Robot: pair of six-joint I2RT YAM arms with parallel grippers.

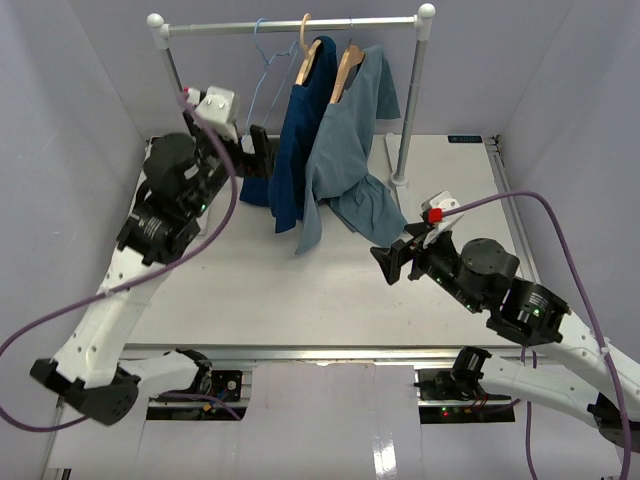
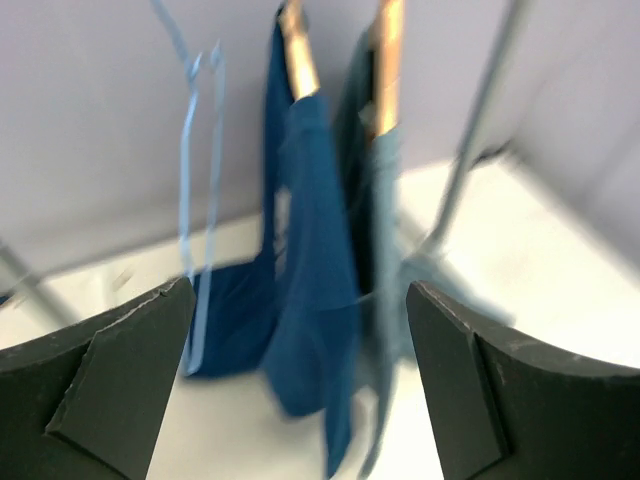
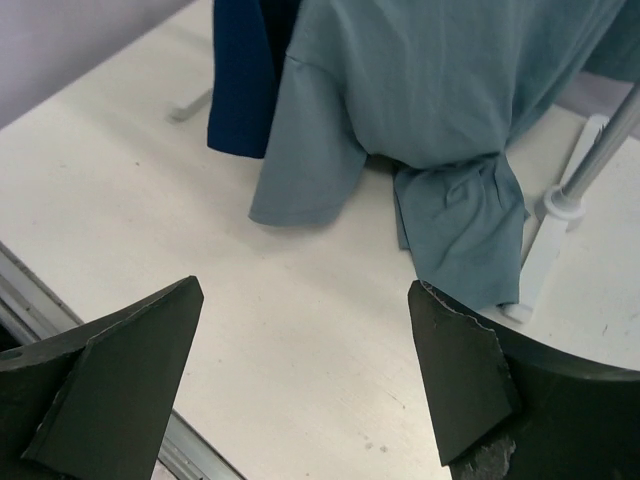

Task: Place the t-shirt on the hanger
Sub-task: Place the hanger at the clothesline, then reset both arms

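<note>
The navy t-shirt point(image 1: 293, 150) hangs on the tan wooden hanger point(image 1: 305, 58), which hooks on the rack rod. Its lower left part droops toward the table. My left gripper point(image 1: 266, 152) is open and empty, just left of the t-shirt at mid height. In the blurred left wrist view the t-shirt point(image 2: 312, 330) and hanger point(image 2: 298, 55) lie ahead between my open fingers point(image 2: 130, 370). My right gripper point(image 1: 386, 262) is open and empty, well above the table, right of the shirts. The right wrist view shows the t-shirt's hem point(image 3: 240, 80).
A second wooden hanger point(image 1: 347, 70) bears a grey-blue shirt point(image 1: 352, 150) right beside the navy one; its hem point(image 3: 430, 100) touches the table. A light-blue wire hanger point(image 1: 262, 60) hangs empty at the left. The rack's right pole point(image 1: 412, 110) and foot point(image 3: 545, 250) stand close by.
</note>
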